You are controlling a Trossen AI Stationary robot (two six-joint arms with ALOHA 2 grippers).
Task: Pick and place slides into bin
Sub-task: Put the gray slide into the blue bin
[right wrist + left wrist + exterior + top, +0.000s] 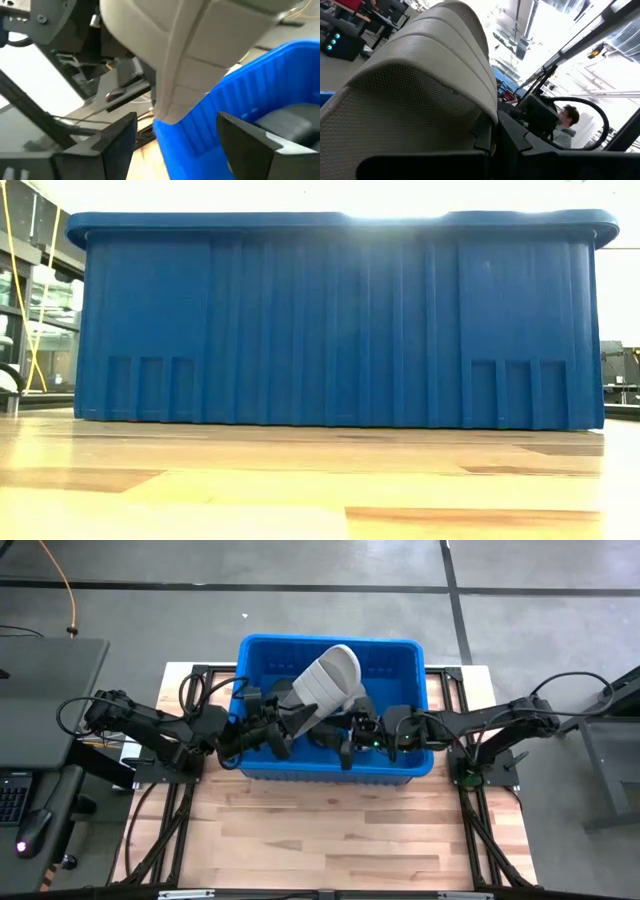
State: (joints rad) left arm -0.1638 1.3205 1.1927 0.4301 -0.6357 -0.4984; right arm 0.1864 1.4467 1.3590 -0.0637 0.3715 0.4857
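Holding a light grey slide above the blue bin, left end effector clenched on its lower end. Long axis tilted up and away toward the bin's far wall, toe end highest, approx. over the bin's middle. Right end effector released, fingers spread wide, just beside the slide's lower end, above the bin over dark slides. Left arm nearer, already gripping. Judged: straight drop lands inside.

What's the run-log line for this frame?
left pincer: shut on grey slide, over bin | right pincer: open, above bin | black slide in bin
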